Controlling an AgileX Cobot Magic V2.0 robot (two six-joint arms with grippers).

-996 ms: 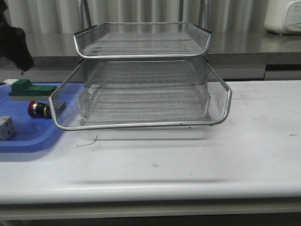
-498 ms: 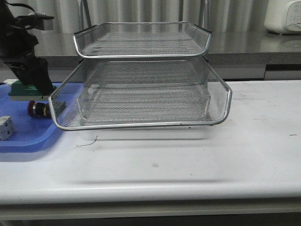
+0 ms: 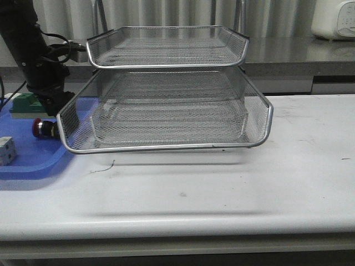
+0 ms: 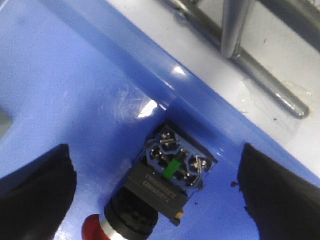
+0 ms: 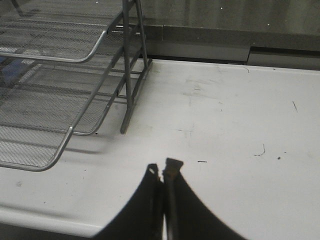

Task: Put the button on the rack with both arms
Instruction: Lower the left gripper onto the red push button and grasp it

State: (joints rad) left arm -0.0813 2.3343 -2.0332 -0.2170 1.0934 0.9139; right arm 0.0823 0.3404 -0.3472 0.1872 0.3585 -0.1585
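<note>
Now lowered further since half a second ago: left arm, reaching down over the blue tray at the table's left edge, directly above the button. Left gripper standing wide open, dark fingers flanking the button without touching it. Button lying on its side against the blue tray's inner wall, close beside the rack's front left corner; red head cut off by the wrist picture's edge, black collar and blue terminal end with metal contacts showing. Green block partly hidden behind the arm. White cube sitting near the tray's left edge. Right gripper hovering over bare table, fingertips pressed together, holding nothing.
</note>
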